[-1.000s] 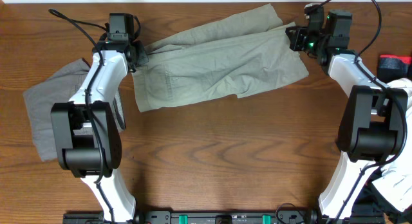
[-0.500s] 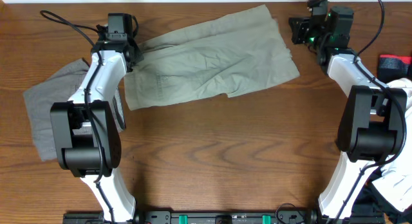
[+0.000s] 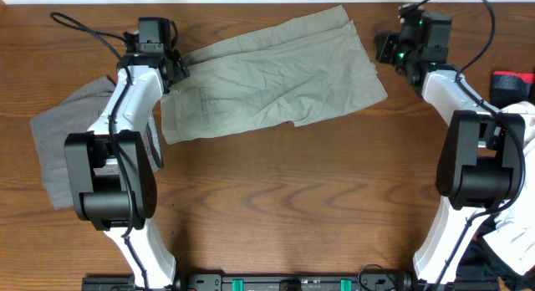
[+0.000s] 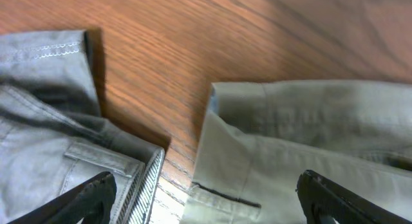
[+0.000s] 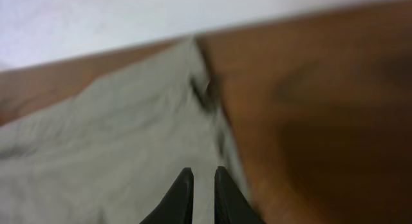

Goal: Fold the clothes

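The khaki-beige shorts (image 3: pixel 267 82) lie spread flat across the far middle of the table. Their waistband end (image 4: pixel 309 140) lies just below my left gripper (image 3: pixel 180 71), whose fingers stand wide open (image 4: pixel 206 205) with nothing between them. The darker grey shorts (image 3: pixel 58 149) lie at the far left, partly under the left arm, and their edge (image 4: pixel 38 140) nearly meets the khaki pair. My right gripper (image 3: pixel 386 50) hovers just off the khaki shorts' right leg hem (image 5: pixel 129 153). Its fingers (image 5: pixel 204 176) are almost together and hold nothing.
A red and black object (image 3: pixel 512 80) and a white cloth-like thing (image 3: pixel 517 232) sit at the right edge. A cable (image 3: pixel 88 32) trails behind the left arm. The table's far edge meets a white wall (image 5: pixel 96 24) just beyond the shorts.
The left gripper has opened and let go of the khaki waistband. The shorts have shifted left and settled flat. The right gripper has come off the leg hem.
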Robot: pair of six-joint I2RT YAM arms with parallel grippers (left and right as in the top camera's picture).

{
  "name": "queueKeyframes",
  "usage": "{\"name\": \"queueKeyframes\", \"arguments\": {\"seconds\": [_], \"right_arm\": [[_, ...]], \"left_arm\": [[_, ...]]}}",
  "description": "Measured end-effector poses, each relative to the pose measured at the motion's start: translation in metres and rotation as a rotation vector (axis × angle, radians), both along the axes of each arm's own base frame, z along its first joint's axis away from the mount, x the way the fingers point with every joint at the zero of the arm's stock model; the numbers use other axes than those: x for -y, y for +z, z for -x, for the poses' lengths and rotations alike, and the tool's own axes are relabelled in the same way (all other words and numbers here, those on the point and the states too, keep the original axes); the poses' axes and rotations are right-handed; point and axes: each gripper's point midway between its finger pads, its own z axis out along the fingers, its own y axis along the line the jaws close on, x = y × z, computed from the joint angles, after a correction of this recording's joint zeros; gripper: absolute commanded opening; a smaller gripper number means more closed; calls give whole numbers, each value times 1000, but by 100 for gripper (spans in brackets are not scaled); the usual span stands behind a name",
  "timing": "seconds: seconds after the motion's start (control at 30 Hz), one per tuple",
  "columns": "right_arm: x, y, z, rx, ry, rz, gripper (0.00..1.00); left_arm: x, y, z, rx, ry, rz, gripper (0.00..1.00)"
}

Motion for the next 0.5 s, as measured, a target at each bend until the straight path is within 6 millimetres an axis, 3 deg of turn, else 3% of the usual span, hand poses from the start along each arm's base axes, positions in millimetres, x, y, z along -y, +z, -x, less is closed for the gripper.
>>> {"name": "queueKeyframes", "arguments": {"seconds": [0.2, 0.23, 0.3, 0.4, 0.5], "right_arm": [[-21, -33, 40, -219, 73, -61, 34], [-26, -38, 47, -250, 94, -54, 34], [-40, -47, 61, -301, 143, -28, 22], [-56, -59, 74, -353, 178, 24, 18], [-62, -73, 83, -401, 173, 84, 9]], "left_arm": [[28, -6, 23, -125, -196, 90, 49], [34, -8, 27, -146, -222, 111, 42], [42, -13, 35, -180, -260, 152, 29], [54, -19, 41, -203, -301, 207, 15], [66, -26, 48, -236, -333, 248, 13]]}}
